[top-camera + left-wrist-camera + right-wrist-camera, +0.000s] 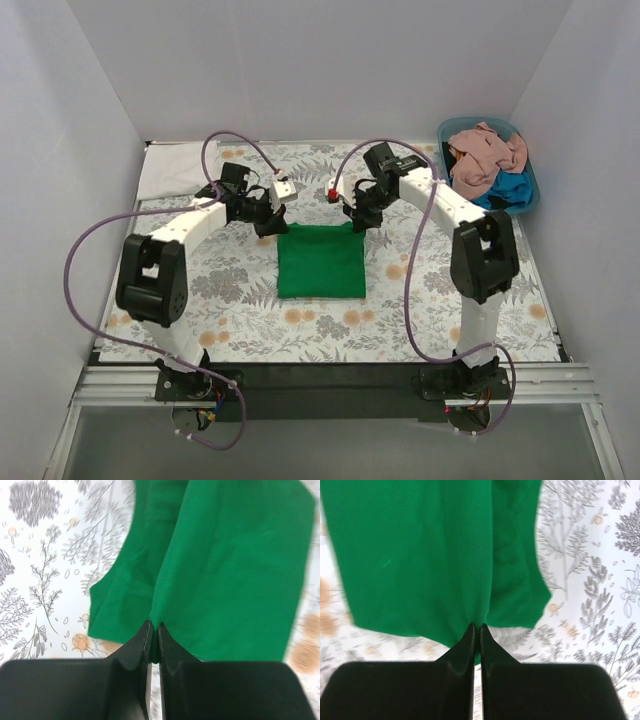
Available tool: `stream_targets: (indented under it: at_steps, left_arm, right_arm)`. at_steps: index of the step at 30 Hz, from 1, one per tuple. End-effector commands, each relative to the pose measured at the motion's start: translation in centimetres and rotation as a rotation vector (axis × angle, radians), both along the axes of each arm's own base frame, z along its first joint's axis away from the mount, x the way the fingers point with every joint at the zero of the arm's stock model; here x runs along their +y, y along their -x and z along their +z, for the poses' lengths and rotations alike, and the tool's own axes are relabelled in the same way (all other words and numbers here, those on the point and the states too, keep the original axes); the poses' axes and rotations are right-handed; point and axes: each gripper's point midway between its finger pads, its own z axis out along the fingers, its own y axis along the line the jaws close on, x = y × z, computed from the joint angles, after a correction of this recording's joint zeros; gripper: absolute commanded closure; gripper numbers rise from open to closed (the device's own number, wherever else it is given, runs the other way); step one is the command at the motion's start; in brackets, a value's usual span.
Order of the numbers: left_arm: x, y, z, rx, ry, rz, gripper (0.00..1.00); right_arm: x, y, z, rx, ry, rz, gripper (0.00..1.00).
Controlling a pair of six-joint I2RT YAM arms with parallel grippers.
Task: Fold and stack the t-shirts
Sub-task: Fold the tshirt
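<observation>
Left gripper (154, 626) and right gripper (475, 626) are each clamped on a corner of the green t-shirt (320, 262), probably so the fold comes out even. It hangs from both grippers, well left of the blue tub (533, 185) holding the other t-shirts (485, 155)

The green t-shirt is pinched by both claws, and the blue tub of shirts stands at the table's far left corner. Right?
No. The top external view shows the blue tub at the far right corner. The left claw and right claw do pinch the green t-shirt.
</observation>
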Motion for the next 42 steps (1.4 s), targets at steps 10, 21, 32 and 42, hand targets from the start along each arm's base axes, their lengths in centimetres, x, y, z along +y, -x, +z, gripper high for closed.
stream_targets:
  at_steps: [10,21,32,42]
  left_arm:
    - [2.0,-4.2,-7.5,0.017,-0.084,0.113,1.0]
    - [1.3,11.7,-6.9,0.112,-0.072,-0.128,0.91]
    - [-1.6,13.5,0.5,-0.049,0.076,-0.161,0.5]
    - [-8.3,12.8,-1.9,-0.136,0.072,-0.361,0.51]
  right_arm:
    - [1.1,-5.2,-7.9,0.094,0.051,-0.041,0.99]
    - [-0.3,14.4,-6.6,0.367,0.022,-0.029,0.91]
    - [1.9,11.0,0.7,0.551,-0.222,-0.244,0.59]
    - [5.3,9.4,-4.6,0.872,-0.239,-0.301,0.82]
